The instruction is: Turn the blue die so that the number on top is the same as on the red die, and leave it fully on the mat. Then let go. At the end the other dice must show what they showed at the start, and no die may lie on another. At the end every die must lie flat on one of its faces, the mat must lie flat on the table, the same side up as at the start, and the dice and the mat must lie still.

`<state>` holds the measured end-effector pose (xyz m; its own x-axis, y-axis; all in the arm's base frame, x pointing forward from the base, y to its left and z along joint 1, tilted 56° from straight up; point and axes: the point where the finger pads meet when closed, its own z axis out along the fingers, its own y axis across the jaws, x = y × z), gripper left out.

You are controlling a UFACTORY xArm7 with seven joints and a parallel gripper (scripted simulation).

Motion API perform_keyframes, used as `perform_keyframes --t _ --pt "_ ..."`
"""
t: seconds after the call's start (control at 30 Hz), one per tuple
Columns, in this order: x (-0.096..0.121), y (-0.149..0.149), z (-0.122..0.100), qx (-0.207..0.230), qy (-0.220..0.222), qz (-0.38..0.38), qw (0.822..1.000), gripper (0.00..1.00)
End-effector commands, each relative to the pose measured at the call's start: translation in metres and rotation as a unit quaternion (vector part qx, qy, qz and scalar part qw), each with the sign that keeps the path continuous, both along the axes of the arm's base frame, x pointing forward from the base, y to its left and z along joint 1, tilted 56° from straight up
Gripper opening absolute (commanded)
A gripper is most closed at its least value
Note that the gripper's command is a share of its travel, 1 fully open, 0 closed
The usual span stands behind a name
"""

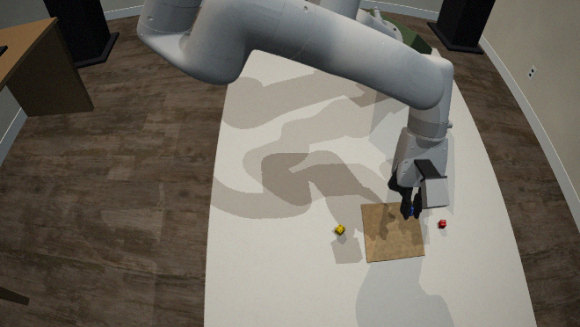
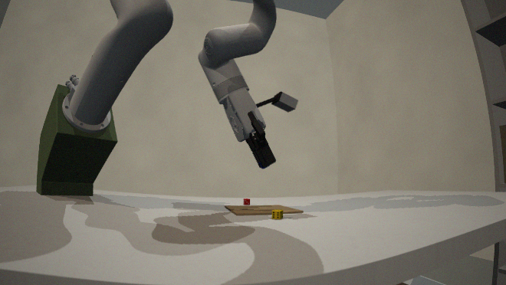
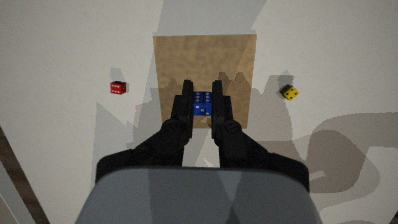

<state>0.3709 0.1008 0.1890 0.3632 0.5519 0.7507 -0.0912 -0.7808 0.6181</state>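
My gripper [image 3: 202, 92] is shut on the blue die [image 3: 202, 103] and holds it high above the brown mat [image 1: 392, 231], tilted. In the wrist view the die sits between the black fingers, over the mat's near edge [image 3: 205, 75]. In the exterior view the gripper [image 2: 264, 158] hangs well above the mat [image 2: 264, 209], with no blue showing at the fingertips. The red die [image 1: 442, 224] lies on the table to the right of the mat; in the wrist view [image 3: 118, 88] its top shows several pips.
A yellow die [image 1: 339, 229] lies on the white table left of the mat, also seen in the exterior view [image 2: 277, 214] and the wrist view [image 3: 289, 92]. The green robot base [image 2: 73, 145] stands at the far end of the table.
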Motion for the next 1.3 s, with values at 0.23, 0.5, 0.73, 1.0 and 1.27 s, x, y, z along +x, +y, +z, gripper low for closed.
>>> perform_keyframes --t 0.23,0.5,0.73,1.0,1.27 --pt "-0.002 -0.004 -0.001 -0.016 -0.13 0.094 0.987 0.11" --pt "-0.003 -0.003 -0.002 -0.016 -0.152 0.115 0.982 0.11" --pt "0.003 -0.008 -0.008 -0.016 -0.152 0.114 0.982 0.11" --pt "0.016 -0.018 -0.019 -0.016 -0.152 0.114 0.982 0.11" --pt "0.036 -0.034 -0.037 -0.016 -0.152 0.114 0.982 0.11"
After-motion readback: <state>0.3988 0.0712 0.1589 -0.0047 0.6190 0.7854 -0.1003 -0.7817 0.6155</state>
